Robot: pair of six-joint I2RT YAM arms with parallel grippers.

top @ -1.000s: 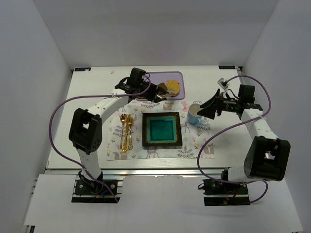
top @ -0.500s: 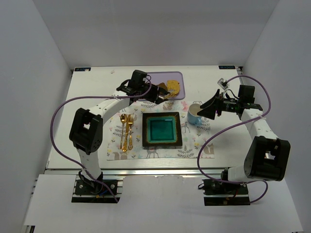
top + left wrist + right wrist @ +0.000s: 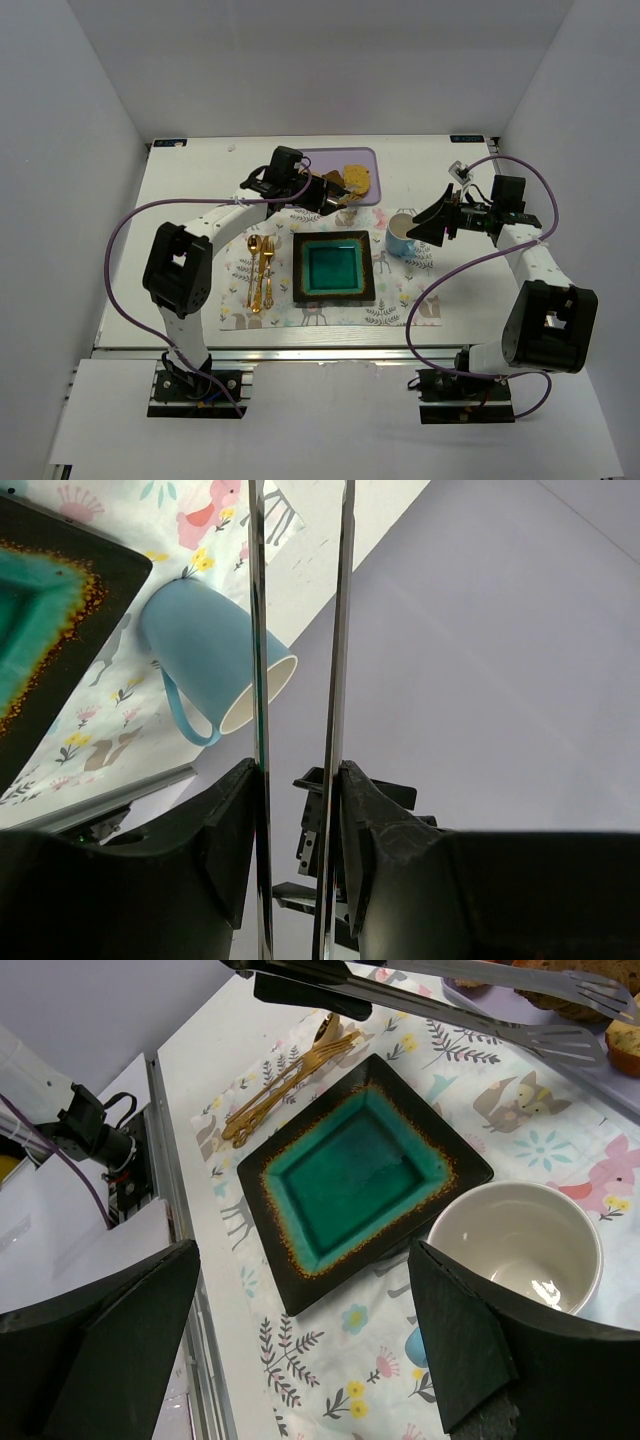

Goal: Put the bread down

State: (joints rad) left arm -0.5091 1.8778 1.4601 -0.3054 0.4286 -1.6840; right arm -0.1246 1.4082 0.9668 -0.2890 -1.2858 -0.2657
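The bread [image 3: 357,178] is a golden-yellow slice lying on the purple tray [image 3: 320,160] at the back of the table. My left gripper [image 3: 322,192] is shut on metal tongs [image 3: 342,196], whose tips reach the tray's front edge just left of the bread. In the left wrist view the two tong blades [image 3: 340,630] run straight up between my fingers [image 3: 298,770]. The square teal plate [image 3: 333,267] with a dark rim lies on the placemat, empty. My right gripper [image 3: 432,224] is wide open and empty beside the blue cup [image 3: 400,233]; it looks down on the plate [image 3: 360,1175].
Gold cutlery [image 3: 260,268] lies left of the plate on the patterned placemat [image 3: 400,290]. A dark brown bun [image 3: 334,181] sits on the tray next to the bread. The cup [image 3: 515,1245] is empty and stands at the plate's right corner. White walls enclose the table.
My left gripper with the tongs has hardly moved. The right arm has not moved.
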